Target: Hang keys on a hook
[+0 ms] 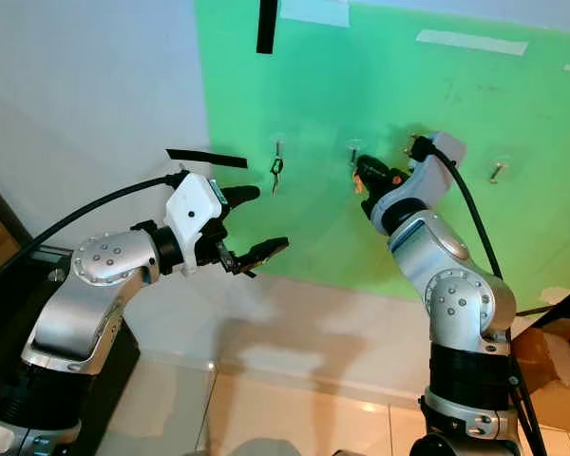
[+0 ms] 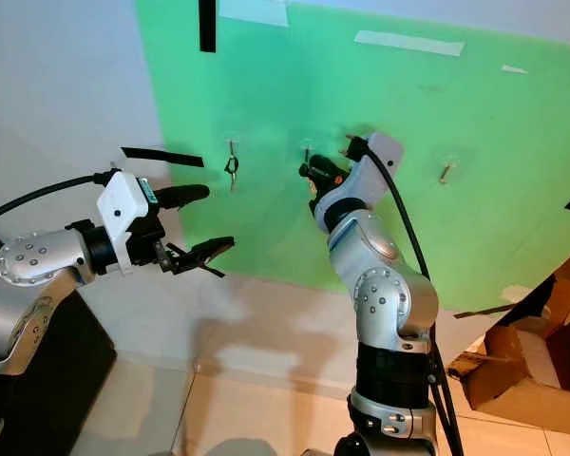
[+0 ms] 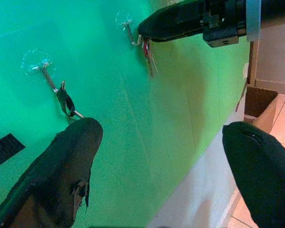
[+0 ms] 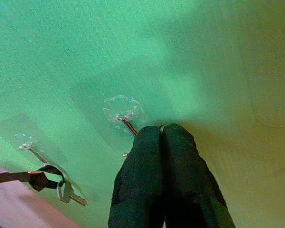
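- A green sheet (image 1: 361, 114) covers the wall, fixed at its upper edge with strips of pale tape (image 1: 470, 42); a white wall (image 1: 76, 95) lies beside it on the robot's left.
- Black tape strips (image 1: 267, 26) sit on the sheet's left border, one vertical near the top, one slanted lower down.
- Below the sheet, a pale baseboard band meets a glossy tiled floor (image 1: 294, 413); torn cardboard boxes (image 2: 532, 351) stand at the right.
- Three clear-backed hooks line the sheet: left hook (image 1: 278, 149), middle hook (image 1: 352, 152), right hook (image 1: 497, 171).
- No writing or brand marks can be read.
- The left hook already carries a dark key ring (image 3: 66, 102).
- The right gripper (image 4: 162, 130) has its fingers pressed together at the middle hook, pinching the keys (image 3: 149, 56), which dangle against the sheet just below that hook's tip.
- The left gripper (image 1: 252, 223) hovers near the wall below the left hook, fingers spread wide and holding nothing.
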### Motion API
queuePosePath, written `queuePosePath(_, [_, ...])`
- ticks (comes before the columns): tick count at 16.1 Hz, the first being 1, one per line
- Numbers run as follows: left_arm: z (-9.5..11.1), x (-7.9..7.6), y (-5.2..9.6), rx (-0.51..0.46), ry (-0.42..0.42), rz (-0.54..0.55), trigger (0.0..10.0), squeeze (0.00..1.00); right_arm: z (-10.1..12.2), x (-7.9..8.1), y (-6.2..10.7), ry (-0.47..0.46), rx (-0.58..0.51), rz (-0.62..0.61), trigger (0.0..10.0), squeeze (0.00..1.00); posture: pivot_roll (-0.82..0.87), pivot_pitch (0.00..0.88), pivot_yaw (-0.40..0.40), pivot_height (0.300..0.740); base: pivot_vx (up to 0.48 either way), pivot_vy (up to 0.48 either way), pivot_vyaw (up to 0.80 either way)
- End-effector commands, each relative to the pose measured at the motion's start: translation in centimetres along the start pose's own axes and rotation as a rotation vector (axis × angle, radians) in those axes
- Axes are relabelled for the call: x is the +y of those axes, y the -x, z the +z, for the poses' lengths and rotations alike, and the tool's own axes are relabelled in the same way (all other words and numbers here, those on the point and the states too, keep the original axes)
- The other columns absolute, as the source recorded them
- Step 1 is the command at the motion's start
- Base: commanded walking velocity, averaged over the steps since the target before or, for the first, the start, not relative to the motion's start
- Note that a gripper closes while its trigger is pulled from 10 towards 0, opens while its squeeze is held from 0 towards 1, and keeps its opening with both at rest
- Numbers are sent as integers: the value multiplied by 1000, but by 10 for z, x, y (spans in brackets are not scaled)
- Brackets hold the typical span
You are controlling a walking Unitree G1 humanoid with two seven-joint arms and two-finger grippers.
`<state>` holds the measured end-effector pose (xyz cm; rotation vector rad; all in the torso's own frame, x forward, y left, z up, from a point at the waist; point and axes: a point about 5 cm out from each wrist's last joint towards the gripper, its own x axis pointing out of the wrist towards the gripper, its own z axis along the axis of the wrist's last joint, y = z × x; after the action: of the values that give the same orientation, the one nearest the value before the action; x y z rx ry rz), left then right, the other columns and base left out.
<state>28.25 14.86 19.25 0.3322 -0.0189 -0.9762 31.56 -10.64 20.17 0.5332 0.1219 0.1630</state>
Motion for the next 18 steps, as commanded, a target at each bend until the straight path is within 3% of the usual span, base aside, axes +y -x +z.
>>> queuePosePath(1, [2,1,-3,0,-7,-10,10000,0,-2,-3,-1,19,10,-26,10000,0,-8,0,-60,740,0,0,0])
queuePosePath(8, [2,1,-3,2,-11,-14,10000,0,-12,-6,0,30,46,-21,10000,0,-11,0,-58,740,0,0,0])
queuePosePath(12, [2,1,-4,-2,-14,-20,10000,0,-3,9,5,-32,0,134,10000,0,-12,0,-56,740,0,0,0])
queuePosePath(18, [2,-1,-4,-2,-14,-25,10000,0,4,13,7,-37,-34,184,10000,0,-9,0,-58,740,0,0,0])
